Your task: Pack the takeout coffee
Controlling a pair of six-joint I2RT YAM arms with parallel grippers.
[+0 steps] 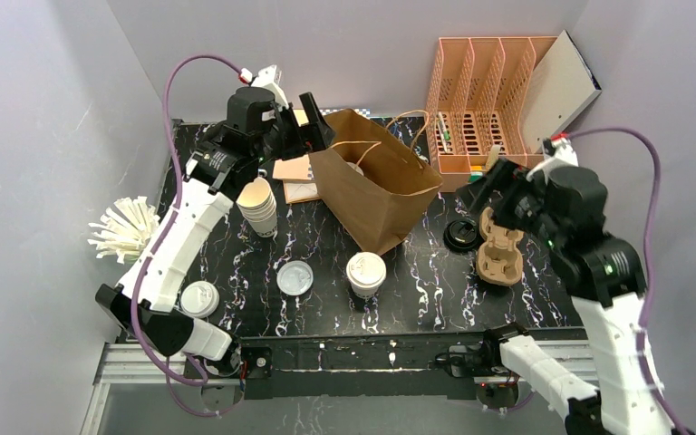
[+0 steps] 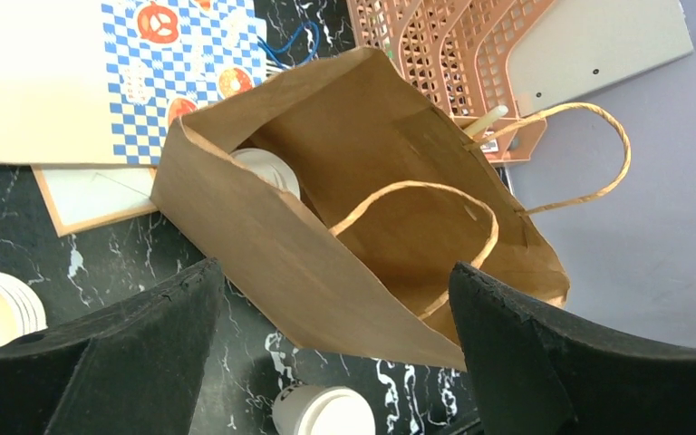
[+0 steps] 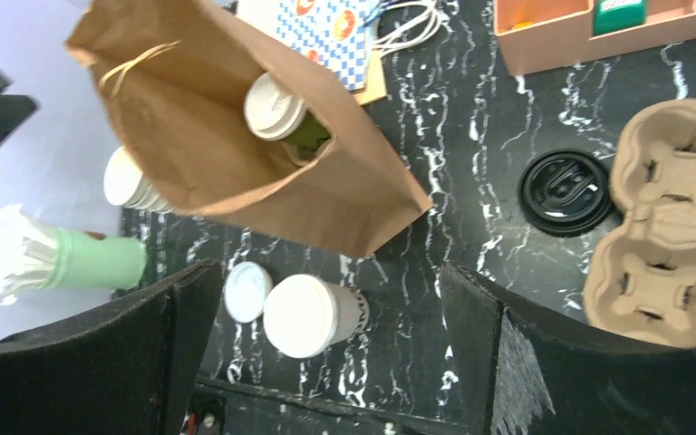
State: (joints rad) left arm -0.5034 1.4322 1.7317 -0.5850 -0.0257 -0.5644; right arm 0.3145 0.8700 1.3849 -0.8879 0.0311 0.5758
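Table (image 3: pixel 471 181), cream cup (image 3: pixel 301 314) clear of fingers (image 3: pixel 544 381)

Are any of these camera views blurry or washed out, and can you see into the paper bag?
Top external view: evenly lit and sharp except for the motion-blurred right gripper. Left wrist view: the paper bag interior is clear, the gripper fingers are dark and soft, and the white sheet at top left is washed out. Right wrist view: sharp, and the lidded green cup inside the bag shows well.

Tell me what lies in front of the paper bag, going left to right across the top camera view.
white lid at the far left, flat pale lid, lidded cream cup, black lid, cardboard cup carrier
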